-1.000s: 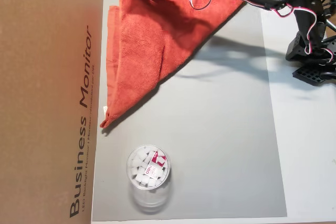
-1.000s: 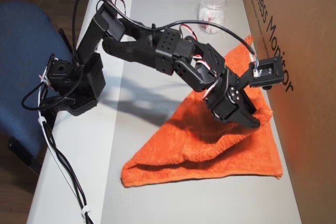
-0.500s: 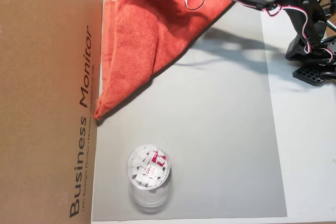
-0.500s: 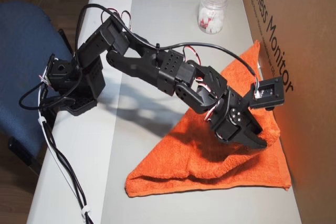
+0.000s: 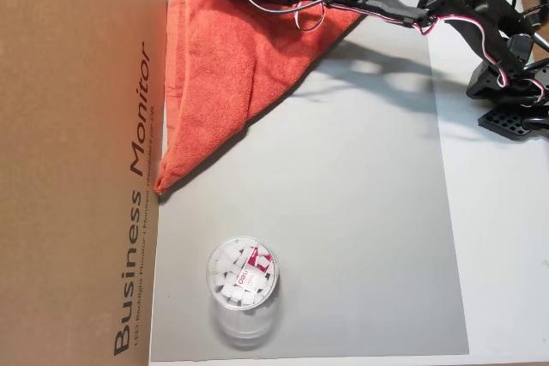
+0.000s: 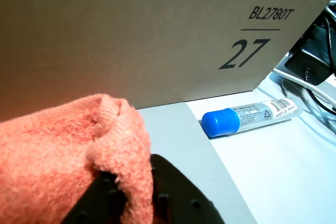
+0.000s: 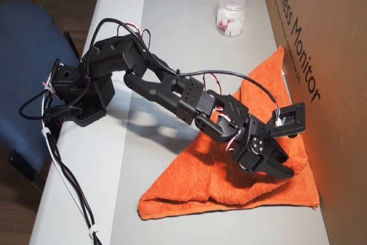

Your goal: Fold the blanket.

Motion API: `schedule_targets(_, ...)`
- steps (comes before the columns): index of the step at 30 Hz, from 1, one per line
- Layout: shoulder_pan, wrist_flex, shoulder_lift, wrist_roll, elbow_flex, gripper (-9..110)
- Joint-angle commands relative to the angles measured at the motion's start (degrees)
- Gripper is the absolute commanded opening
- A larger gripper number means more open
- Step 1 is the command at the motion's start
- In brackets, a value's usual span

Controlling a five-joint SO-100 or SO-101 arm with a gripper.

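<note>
1. Blanket [image 7: 252, 113] lies folded into a triangle on the grey mat [image 7: 172, 27], against the cardboard box [image 7: 321, 84].
2. I see the hand [image 7: 274, 167] low over its wide end, clenched on a bunched fold of blanket in the wrist view [image 6: 63, 150].
3. Clear jar [image 5: 243, 280] stands well apart.

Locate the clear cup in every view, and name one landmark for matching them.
An overhead view: the clear cup stands at lower left, beside the cardboard box.
Another overhead view: the cup stands at top centre, by the box.
Wrist view: not in it.
Shared landmark: the cardboard box.
</note>
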Motion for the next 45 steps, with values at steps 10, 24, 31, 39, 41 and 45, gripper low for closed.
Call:
schedule_targets(10,0.18,-12.22,-4.92,-2.11,-3.16,0)
schedule_targets(24,-1.85,-11.25,-6.59,8.17,-3.16,0)
schedule_targets(31,-2.64,-11.25,-6.59,18.02,-3.16,3)
schedule_targets(39,-2.9,-11.25,-6.59,23.64,-2.37,27)
schedule_targets(41,-2.9,-11.25,-6.15,23.64,-2.29,28)
schedule_targets(45,-4.13,-11.16,-5.45,23.38,-2.9,25)
